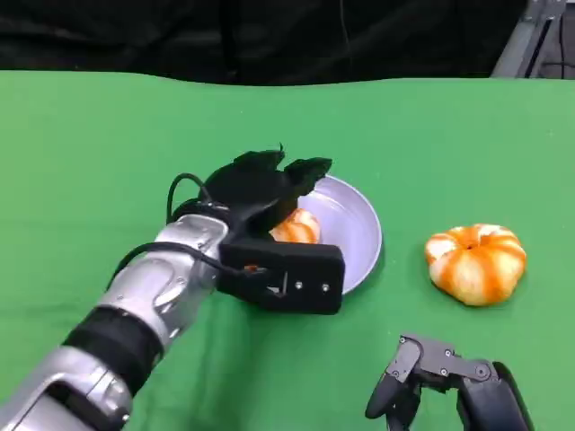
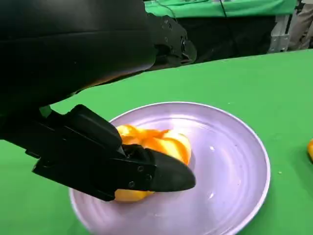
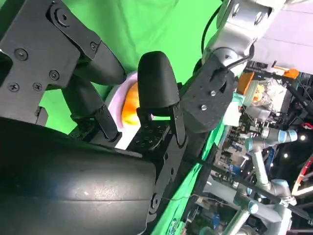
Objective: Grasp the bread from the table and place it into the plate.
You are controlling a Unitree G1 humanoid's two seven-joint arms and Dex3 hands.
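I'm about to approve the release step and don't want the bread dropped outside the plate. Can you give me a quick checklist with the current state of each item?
1. Bread over the plate: ok.
2. Bread resting on the plate surface: cannot tell; it looks low.
3. Left hand holds the bread: no, fingers are opening.
4. Right hand away from the plate: ok.
5. Second bread on the table, apart from the plate: ok.
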